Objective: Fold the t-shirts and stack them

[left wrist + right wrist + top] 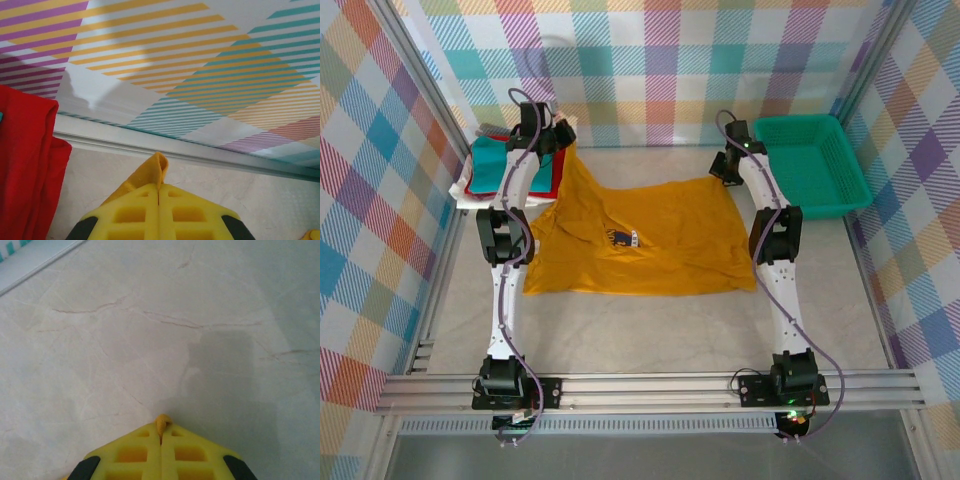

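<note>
A mustard-yellow t-shirt with a small dark chest print lies spread over the middle of the table. Its far left corner is lifted, pinched in my left gripper, which is shut on a fold of the yellow cloth. My right gripper is shut on the shirt's far right corner, and a small nub of yellow cloth pokes out between its closed jaws. A stack of folded t-shirts, teal and red on top, lies at the far left, and its red cloth shows in the left wrist view.
A green mesh basket stands at the far right, close to the right arm. Checked fabric walls enclose the table on three sides. Bare marble-look tabletop lies in front of the shirt.
</note>
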Available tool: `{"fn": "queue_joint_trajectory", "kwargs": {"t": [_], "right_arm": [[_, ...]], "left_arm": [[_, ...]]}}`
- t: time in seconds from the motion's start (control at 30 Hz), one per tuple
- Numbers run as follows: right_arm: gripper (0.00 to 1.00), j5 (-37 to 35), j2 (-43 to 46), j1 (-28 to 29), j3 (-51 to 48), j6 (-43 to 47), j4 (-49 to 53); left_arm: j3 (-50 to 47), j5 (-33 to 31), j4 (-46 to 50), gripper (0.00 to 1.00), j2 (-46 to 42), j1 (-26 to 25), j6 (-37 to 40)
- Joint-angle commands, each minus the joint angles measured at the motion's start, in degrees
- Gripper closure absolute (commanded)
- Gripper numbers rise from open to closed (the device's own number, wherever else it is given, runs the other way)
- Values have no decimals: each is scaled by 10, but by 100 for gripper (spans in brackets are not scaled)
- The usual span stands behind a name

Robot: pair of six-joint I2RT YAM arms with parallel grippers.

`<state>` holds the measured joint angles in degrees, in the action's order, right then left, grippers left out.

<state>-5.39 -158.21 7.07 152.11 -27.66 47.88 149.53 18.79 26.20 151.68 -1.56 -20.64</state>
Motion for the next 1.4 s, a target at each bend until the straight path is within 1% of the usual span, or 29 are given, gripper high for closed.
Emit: {"fn": "queue_joint_trajectory", "kwargs": {"t": [0.0, 0.17, 0.37, 0.5, 0.63, 0.7, 0.8, 0.87, 0.93, 1.0, 1.07, 1.13, 1.23, 1.37], "right_arm": [[100, -35, 80, -14, -45, 2, -42], [100, -64, 116, -23, -77, 19, -66], [100, -58, 138, -29, -89, 27, -89], [100, -47, 143, -29, -97, 24, -88], [100, -44, 168, -31, -154, 14, -120], [100, -42, 191, -31, -202, 10, -151], [100, -37, 228, -32, -271, 5, -198], [100, -35, 247, -31, -305, 6, -224], [100, -32, 257, -33, -317, 13, -230], [100, -33, 265, -34, -325, 15, -228], [100, -34, 283, -36, -360, 16, -252], [100, -37, 301, -41, -388, 14, -266], [100, -33, 320, -49, -422, 13, -273], [100, -30, 353, -52, -493, 14, -303]], "left_arm": [[18, -8, 24, 100, -36, 5, 27], [18, -16, 32, 100, -48, 6, 39], [19, -21, 22, 100, -54, 6, 45], [20, -14, 22, 100, -59, 5, 58], [19, 1, 46, 100, -67, 3, 95], [6, -14, 67, 100, -79, -6, 126], [-69, -38, 61, 100, -128, -19, 158], [-151, -62, 29, 100, -176, -26, 165], [-211, -86, 2, 100, -215, -30, 169], [-235, -96, 7, 100, -235, -33, 172], [-265, -109, 11, 100, -258, -42, 170], [-310, -117, -6, 100, -288, -54, 180], [-377, -155, -16, 100, -332, -69, 182], [-505, -221, -56, 100, -411, -72, 159]]}}
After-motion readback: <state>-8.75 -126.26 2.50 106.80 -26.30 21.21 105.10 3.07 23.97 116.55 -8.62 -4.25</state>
